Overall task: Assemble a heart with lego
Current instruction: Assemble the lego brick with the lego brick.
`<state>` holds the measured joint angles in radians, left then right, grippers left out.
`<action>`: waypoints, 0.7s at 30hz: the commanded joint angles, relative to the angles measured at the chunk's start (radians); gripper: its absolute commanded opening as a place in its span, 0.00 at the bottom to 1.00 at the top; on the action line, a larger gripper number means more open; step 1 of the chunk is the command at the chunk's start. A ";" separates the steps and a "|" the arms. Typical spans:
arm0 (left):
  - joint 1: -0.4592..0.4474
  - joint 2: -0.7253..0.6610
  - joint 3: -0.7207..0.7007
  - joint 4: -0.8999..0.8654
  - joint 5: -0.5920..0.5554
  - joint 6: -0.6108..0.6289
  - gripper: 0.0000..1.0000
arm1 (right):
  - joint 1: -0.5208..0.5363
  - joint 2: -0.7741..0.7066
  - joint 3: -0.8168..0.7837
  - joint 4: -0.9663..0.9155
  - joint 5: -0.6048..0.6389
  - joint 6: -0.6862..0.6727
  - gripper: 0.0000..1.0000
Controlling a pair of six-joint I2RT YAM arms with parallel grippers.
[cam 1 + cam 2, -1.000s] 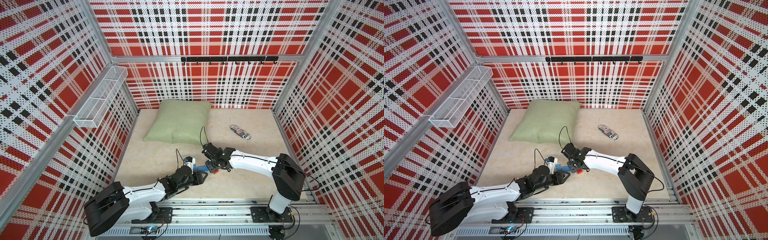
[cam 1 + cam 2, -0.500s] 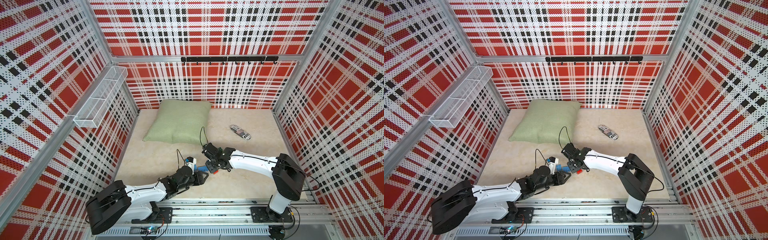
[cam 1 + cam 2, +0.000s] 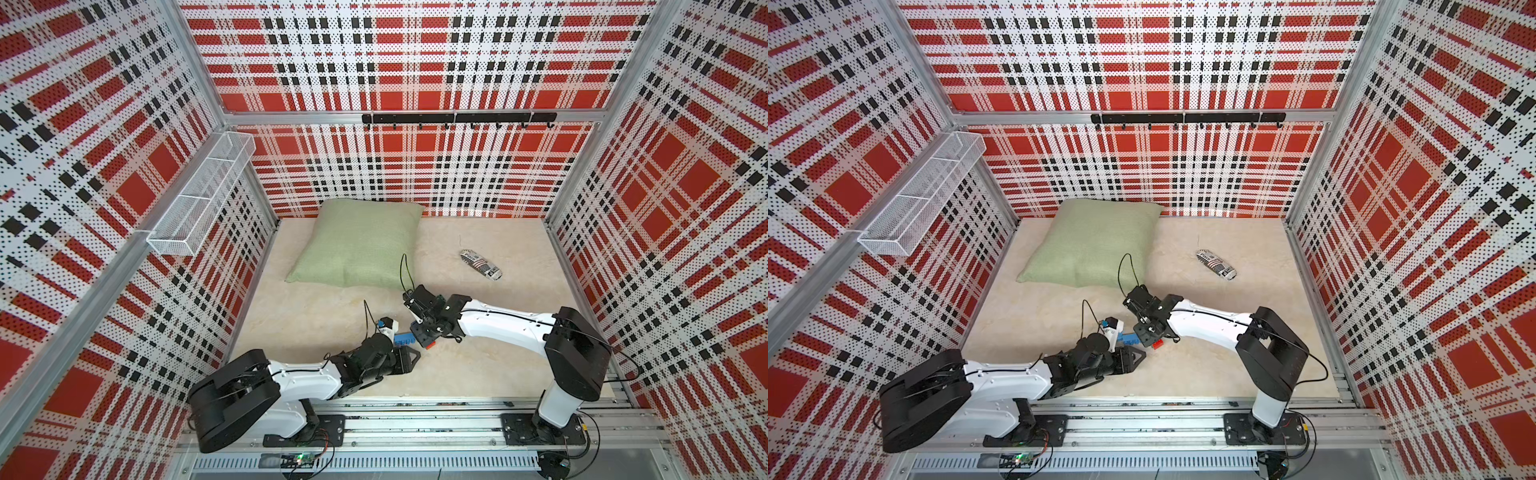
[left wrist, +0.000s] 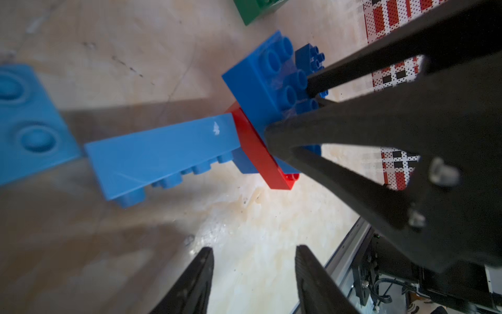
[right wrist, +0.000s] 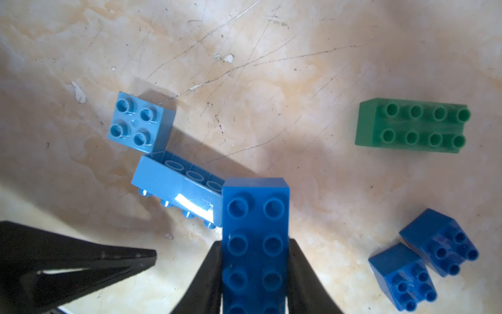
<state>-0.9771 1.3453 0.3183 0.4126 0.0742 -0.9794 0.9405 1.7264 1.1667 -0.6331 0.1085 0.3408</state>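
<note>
The fingers of your right gripper clamp a long dark blue eight-stud plastic brick with a red plastic brick stuck beneath it, while your left gripper stands parted and empty just beside, near the front edge of the beige marbled surface.

Two white-shelled arms, the left arm and the right arm, carry bulky black joint housings near their bases and black wrists with thin, looping black cables. On the right gripper, black fingers taper as struts around triangular cut-outs, fastened by silver screws; a small white-and-black camera sits on the left wrist.
</note>
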 commanded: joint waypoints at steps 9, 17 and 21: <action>-0.008 0.121 0.059 0.128 -0.033 -0.034 0.43 | -0.003 0.008 -0.049 -0.009 -0.035 -0.039 0.33; 0.006 0.191 0.086 0.107 -0.026 -0.045 0.39 | -0.006 0.002 -0.073 -0.009 -0.043 -0.042 0.32; 0.018 0.192 0.074 0.102 -0.037 -0.047 0.36 | -0.011 0.020 -0.070 -0.010 -0.068 -0.049 0.32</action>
<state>-0.9718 1.5368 0.3843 0.5056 0.0509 -1.0256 0.9348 1.7111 1.1336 -0.5846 0.0853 0.3019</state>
